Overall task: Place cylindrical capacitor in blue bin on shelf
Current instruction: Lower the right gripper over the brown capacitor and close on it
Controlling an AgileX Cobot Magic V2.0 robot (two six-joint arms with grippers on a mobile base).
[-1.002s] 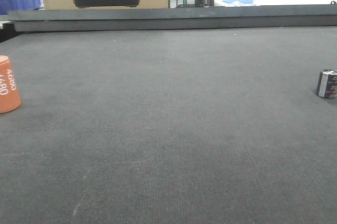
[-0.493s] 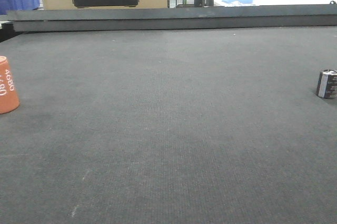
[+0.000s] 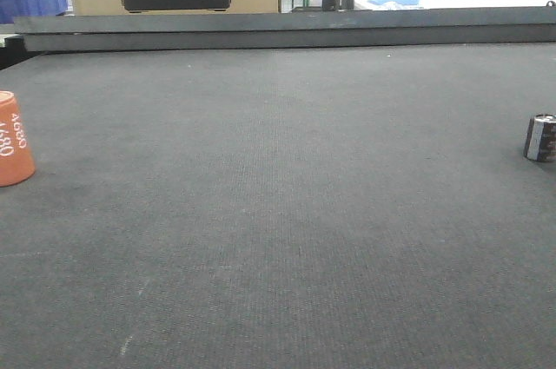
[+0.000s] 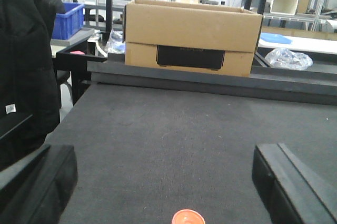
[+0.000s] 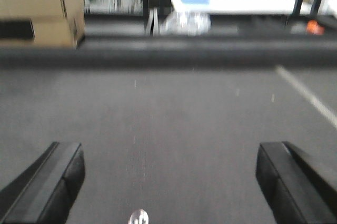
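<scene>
Front view: barely begun. Standing on the mat, an orange capacitor at 9 o'clock and a small dark capacitor at 3 o'clock, neither gripped; no arm in sight.

Left wrist view: left gripper hovering wide open, orange top at 6 o'clock between the fingers; blue crate far off at 10 o'clock.

Right wrist view, blurred: right gripper spread wide too, silvery top at 6 o'clock.

Left to do: gripping, carrying, dropping in. Shelves seen in the background.
</scene>
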